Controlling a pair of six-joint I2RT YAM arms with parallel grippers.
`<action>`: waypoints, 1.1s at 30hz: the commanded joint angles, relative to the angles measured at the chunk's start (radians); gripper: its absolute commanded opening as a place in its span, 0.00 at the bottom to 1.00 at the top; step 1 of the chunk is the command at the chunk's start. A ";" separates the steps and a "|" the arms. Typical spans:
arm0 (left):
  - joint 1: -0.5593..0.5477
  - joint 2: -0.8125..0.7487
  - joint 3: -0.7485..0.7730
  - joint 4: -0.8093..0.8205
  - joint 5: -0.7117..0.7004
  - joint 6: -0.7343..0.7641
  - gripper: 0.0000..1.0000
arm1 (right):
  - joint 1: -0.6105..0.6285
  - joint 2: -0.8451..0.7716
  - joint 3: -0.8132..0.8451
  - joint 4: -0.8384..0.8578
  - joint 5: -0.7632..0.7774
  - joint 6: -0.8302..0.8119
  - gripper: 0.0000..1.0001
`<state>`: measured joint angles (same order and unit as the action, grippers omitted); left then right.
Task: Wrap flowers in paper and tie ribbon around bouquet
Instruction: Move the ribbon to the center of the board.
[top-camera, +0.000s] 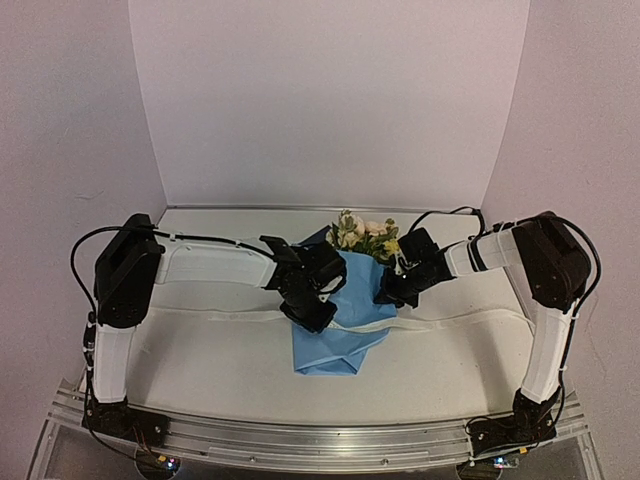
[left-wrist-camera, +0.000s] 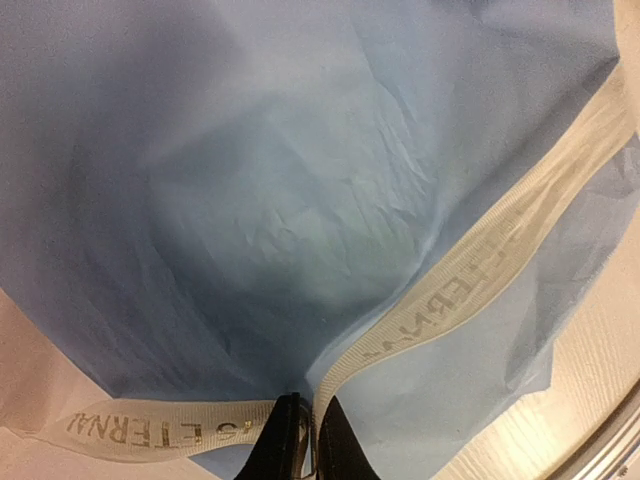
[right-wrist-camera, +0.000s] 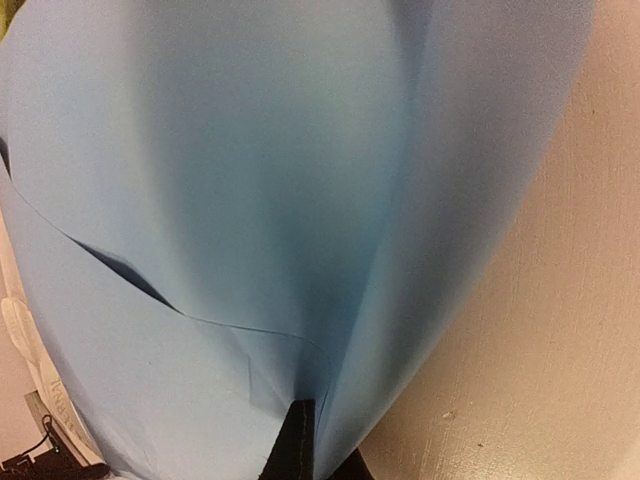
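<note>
Ribbon (left-wrist-camera: 480, 270) runs into the left claw (left-wrist-camera: 312, 432). Its two fingers stand almost together and pinch the ribbon at a fold. One run leaves to the lower left. The other climbs to the upper right across the paper (top-camera: 340, 345).

Read the print on the lower left run as "ETERNAL"; on the other, "ETERNA" can be made out.

Right claw (right-wrist-camera: 305, 445) is closed on a fold of the paper, and light blue sheet rises away from the fingertips on either side.

In the top view, find the paper at the middle of the table (top-camera: 220, 360), wrapped around the flowers (top-camera: 365, 238). The blooms project from its far end, and its near end points toward the rail (top-camera: 320, 440). The left claw sits at the wrap's left edge and the right claw at its right edge, with the wrap between them. The ribbon stretches flat over the table to the left and right of the wrap.

Note that the paper fills both wrist views and hides the stems.
</note>
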<state>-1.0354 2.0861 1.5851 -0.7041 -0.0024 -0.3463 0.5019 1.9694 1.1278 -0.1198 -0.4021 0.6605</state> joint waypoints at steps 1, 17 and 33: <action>-0.007 -0.113 -0.060 0.053 0.121 -0.009 0.05 | 0.003 0.008 0.047 -0.011 0.061 0.024 0.00; -0.132 -0.264 -0.346 0.209 0.329 -0.040 0.04 | 0.015 0.084 0.182 -0.077 0.143 0.124 0.00; -0.136 -0.184 -0.372 0.240 0.138 -0.199 0.23 | 0.021 0.051 0.234 -0.169 0.076 0.316 0.00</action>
<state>-1.1734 1.8768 1.2015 -0.4876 0.2138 -0.4897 0.5179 2.0575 1.3214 -0.2368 -0.3100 0.9171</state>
